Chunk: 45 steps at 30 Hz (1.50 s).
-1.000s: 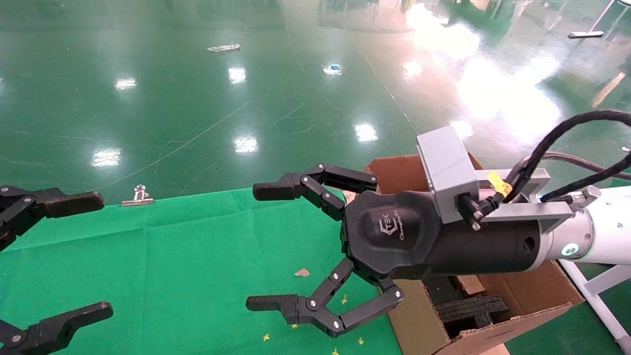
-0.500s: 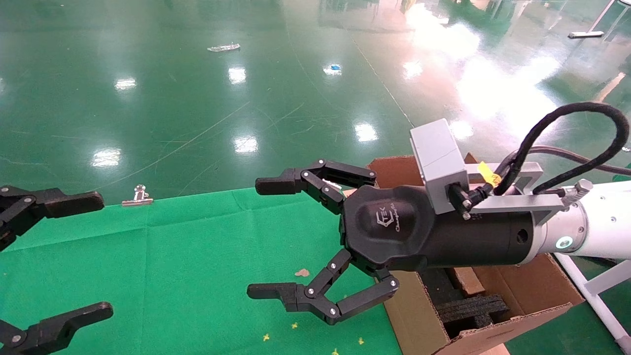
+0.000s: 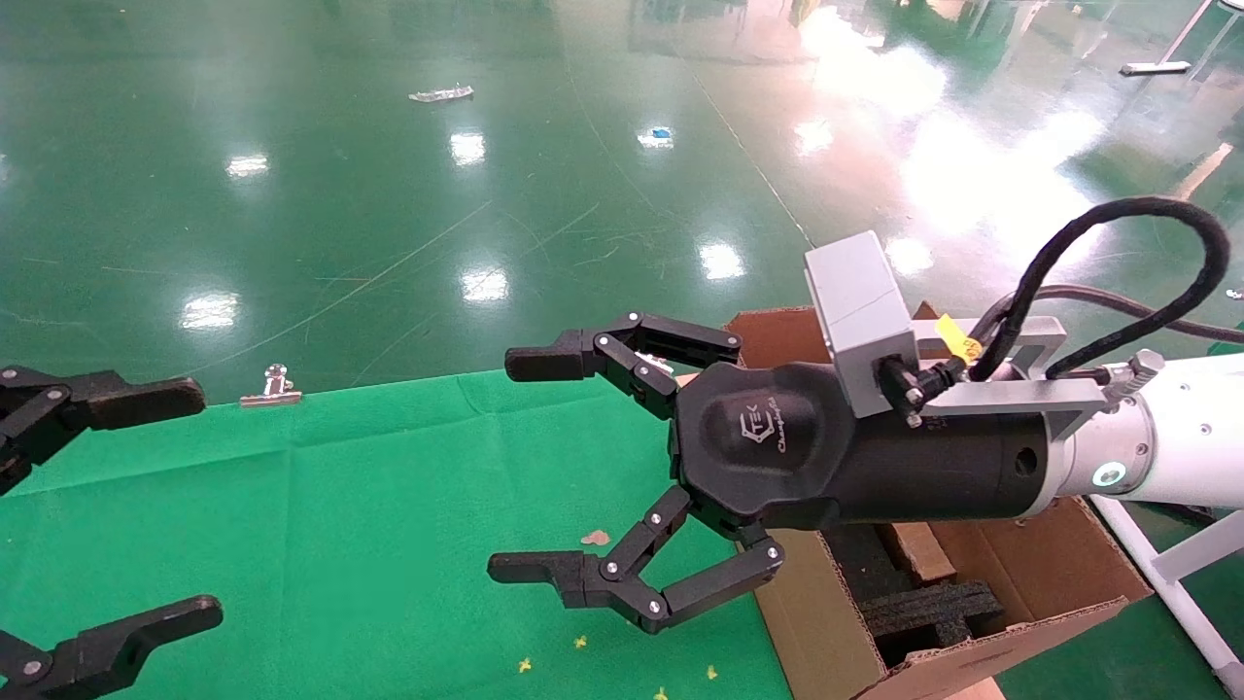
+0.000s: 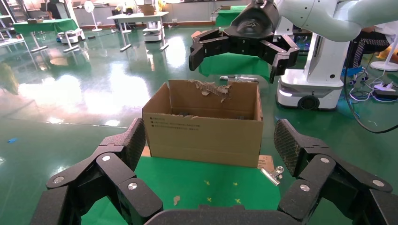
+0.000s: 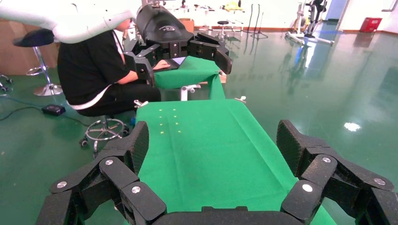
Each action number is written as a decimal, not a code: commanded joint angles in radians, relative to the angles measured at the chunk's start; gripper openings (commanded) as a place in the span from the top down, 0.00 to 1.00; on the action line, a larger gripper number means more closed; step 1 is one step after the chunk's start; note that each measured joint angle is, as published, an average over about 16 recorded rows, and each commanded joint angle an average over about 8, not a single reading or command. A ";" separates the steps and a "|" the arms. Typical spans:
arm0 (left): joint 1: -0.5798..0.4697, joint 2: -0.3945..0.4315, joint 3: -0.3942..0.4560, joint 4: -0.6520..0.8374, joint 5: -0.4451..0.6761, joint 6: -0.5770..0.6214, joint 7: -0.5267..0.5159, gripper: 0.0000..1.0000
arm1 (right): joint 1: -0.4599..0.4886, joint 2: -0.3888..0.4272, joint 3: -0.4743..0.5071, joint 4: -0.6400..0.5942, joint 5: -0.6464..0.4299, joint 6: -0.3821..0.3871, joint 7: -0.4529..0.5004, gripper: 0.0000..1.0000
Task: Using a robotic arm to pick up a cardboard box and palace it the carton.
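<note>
Black fingers of the left gripper stand wide apart at the near left corner of the green cloth, holding nothing; that arm looks parked. Farther in, the right gripper hangs above the cloth's right side, its jaws spread wide and empty, on the end of the robotic arm, which reaches in across the carton. A metal clip pins the cloth's far edge.

No cardboard box lies on the cloth in any view. Inside the carton, beside the black foam, a brown slab-like piece shows under the arm. It may be the cardboard box already put in, but most of it is hidden and I cannot tell for sure.

As a judgement, such a box should be light and fairly stiff across its broad faces, with a dry, slightly grippy skin. Its edges and corners would crush under a hard pinch. The safest hold is across its thin dimension, near the middle of a long side, with only moderate squeeze, so that it neither swings nor dents.

Beyond the carton lies the glossy green floor.
</note>
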 commanded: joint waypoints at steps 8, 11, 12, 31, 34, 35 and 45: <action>0.000 0.000 0.000 0.000 0.000 0.000 0.000 0.00 | 0.002 0.000 -0.002 -0.001 -0.001 0.001 0.001 0.00; 0.000 0.000 0.000 0.000 0.000 0.000 0.000 0.00 | 0.003 0.000 -0.002 -0.002 -0.001 0.001 0.001 0.00; 0.000 0.000 0.000 0.000 0.000 0.000 0.000 0.00 | 0.003 0.000 -0.002 -0.002 -0.001 0.001 0.001 0.00; 0.000 0.000 0.000 0.000 0.000 0.000 0.000 0.00 | 0.004 0.000 -0.004 -0.003 -0.002 0.001 0.001 0.00; 0.000 0.000 0.000 0.000 0.000 0.000 0.000 0.00 | 0.004 0.000 -0.004 -0.003 -0.002 0.001 0.001 0.00; 0.000 0.000 0.000 0.000 0.000 0.000 0.000 0.00 | 0.004 0.000 -0.004 -0.003 -0.002 0.001 0.001 0.00; 0.000 0.000 0.000 0.000 0.000 0.000 0.000 0.00 | 0.004 0.000 -0.004 -0.003 -0.002 0.001 0.001 0.00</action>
